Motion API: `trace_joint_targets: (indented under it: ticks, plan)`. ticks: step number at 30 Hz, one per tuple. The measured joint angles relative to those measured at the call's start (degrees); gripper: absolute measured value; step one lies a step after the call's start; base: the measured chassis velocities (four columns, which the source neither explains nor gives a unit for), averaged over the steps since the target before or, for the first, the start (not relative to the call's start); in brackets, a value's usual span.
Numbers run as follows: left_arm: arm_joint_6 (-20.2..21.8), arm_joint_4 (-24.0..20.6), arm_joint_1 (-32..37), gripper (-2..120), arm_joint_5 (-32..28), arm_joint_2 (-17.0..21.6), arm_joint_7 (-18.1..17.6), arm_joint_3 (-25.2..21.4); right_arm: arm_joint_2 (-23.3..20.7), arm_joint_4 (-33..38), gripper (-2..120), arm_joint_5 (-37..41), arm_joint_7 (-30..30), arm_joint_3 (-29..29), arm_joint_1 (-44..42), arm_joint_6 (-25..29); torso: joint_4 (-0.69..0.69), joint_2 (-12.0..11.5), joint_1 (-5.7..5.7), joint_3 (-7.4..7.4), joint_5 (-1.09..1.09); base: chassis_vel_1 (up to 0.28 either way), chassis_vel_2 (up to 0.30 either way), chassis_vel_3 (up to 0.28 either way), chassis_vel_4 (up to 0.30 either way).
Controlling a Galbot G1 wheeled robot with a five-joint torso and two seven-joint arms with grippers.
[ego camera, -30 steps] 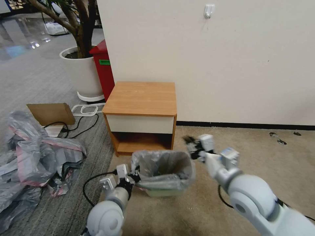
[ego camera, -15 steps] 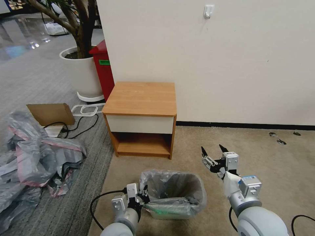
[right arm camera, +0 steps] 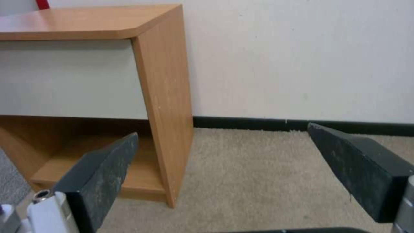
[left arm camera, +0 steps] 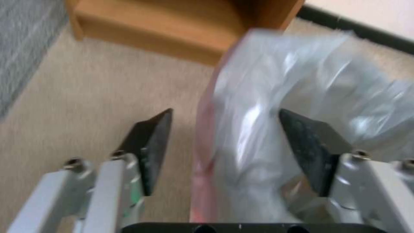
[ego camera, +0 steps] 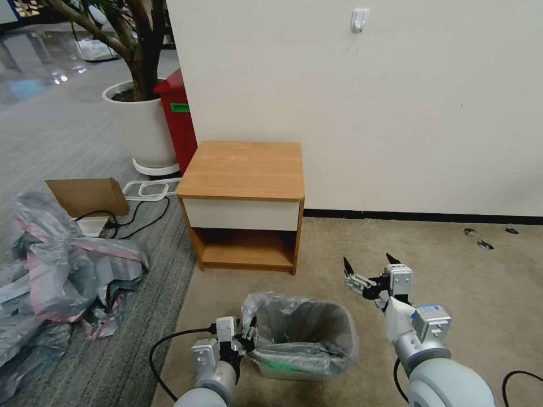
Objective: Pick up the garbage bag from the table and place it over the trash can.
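The grey translucent garbage bag [ego camera: 300, 322] lines the cream-white trash can [ego camera: 278, 371] and folds over its rim. The can stands on the carpet in front of the wooden table [ego camera: 243, 169]. My left gripper [ego camera: 247, 334] is at the can's left rim. In the left wrist view this gripper [left arm camera: 225, 113] is open, its fingers [left arm camera: 151, 145] straddling the pink-edged garbage bag [left arm camera: 302, 81]. My right gripper [ego camera: 367, 267] hovers open to the right of the can and beyond it, holding nothing. In the right wrist view that gripper [right arm camera: 222, 131] faces the wall and carpet just right of the table [right arm camera: 164, 81].
A heap of grey-pink bags [ego camera: 56, 271] lies on the grey carpet at left, with a cardboard piece [ego camera: 87, 195] and cables [ego camera: 136, 215] behind it. A white plant pot [ego camera: 141, 124] and a red bin [ego camera: 178, 118] stand left of the table. The wall [ego camera: 367, 102] is behind.
The trash can with its bag has come nearer to me and slightly right, the left gripper with it. The right gripper has left the can's far right corner and drawn back to the right, open.
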Motion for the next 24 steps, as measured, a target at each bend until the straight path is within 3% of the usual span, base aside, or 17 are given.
trace_joint_targets:
  ticks: [3, 5, 7, 8, 9, 13, 15, 17, 21, 24]
  plan:
    - [-2.1, -1.4, 0.5, 80, 2.6, 0.6, 3.3, -1.8, 0.2, -1.0, 100, 0.8, -0.4, 1.1, -1.7, 4.2, 0.00, 0.0, 0.00, 0.00, 0.00, 0.000, 0.000, 0.000, 0.000]
    - [-2.1, -1.4, 0.5, 80, 2.6, 0.6, 3.3, -1.8, 0.2, -1.0, 100, 0.8, -0.4, 1.1, -1.7, 4.2, 0.00, 0.0, 0.00, 0.00, 0.00, 0.000, 0.000, 0.000, 0.000]
    - [-7.1, -2.6, 1.5, 94, 8.9, 1.9, 10.7, -8.2, 1.5, -2.9, 100, 1.6, -1.3, 2.7, -3.9, 10.5, 0.00, 0.0, 0.00, 0.00, 0.00, 0.000, 0.000, 0.000, 0.000]
    - [-8.3, -2.8, 1.7, 97, 10.5, 2.5, 12.3, -10.0, 2.0, -3.3, 100, 1.8, -1.4, 3.0, -4.5, 11.6, 0.00, 0.0, 0.00, 0.00, 0.00, 0.000, 0.000, 0.000, 0.000]
    - [-8.3, -2.8, 1.7, 97, 10.5, 2.5, 12.3, -10.0, 2.0, -3.3, 100, 1.8, -1.4, 3.0, -4.5, 11.6, 0.00, 0.0, 0.00, 0.00, 0.00, 0.000, 0.000, 0.000, 0.000]
    - [-14.5, -3.0, 2.2, 100, 17.6, 4.8, 16.9, -17.2, 4.3, -6.1, 100, 2.0, -2.2, 5.0, -6.5, 18.2, 0.00, 0.0, 0.00, 0.00, 0.00, 0.000, 0.000, 0.000, 0.000]
    - [-15.2, -3.0, 2.5, 100, 18.6, 4.8, 17.5, -18.1, 4.6, -6.6, 100, 2.0, -2.6, 5.4, -6.7, 19.3, 0.00, 0.0, 0.00, 0.00, -0.01, 0.000, 0.000, 0.000, 0.000]
    - [-17.2, -3.0, 4.8, 100, 22.6, 4.2, 21.1, -21.4, 5.3, -8.5, 100, 2.0, -4.4, 6.9, -7.6, 23.9, 0.00, 0.0, 0.00, 0.00, 0.00, 0.000, 0.000, 0.000, 0.000]
    - [-18.3, -2.7, 8.2, 100, 24.7, 3.1, 22.8, -24.2, 5.8, -11.0, 100, 1.7, -6.6, 8.9, -8.7, 29.2, 0.01, 0.0, 0.00, 0.01, 0.01, 0.000, 0.000, 0.000, 0.000]
    - [-18.4, -2.5, 8.9, 100, 24.8, 2.7, 22.8, -24.7, 6.0, -11.6, 100, 1.5, -6.8, 9.3, -8.9, 30.2, 0.01, 0.0, 0.00, 0.00, 0.00, 0.000, 0.000, 0.000, 0.000]
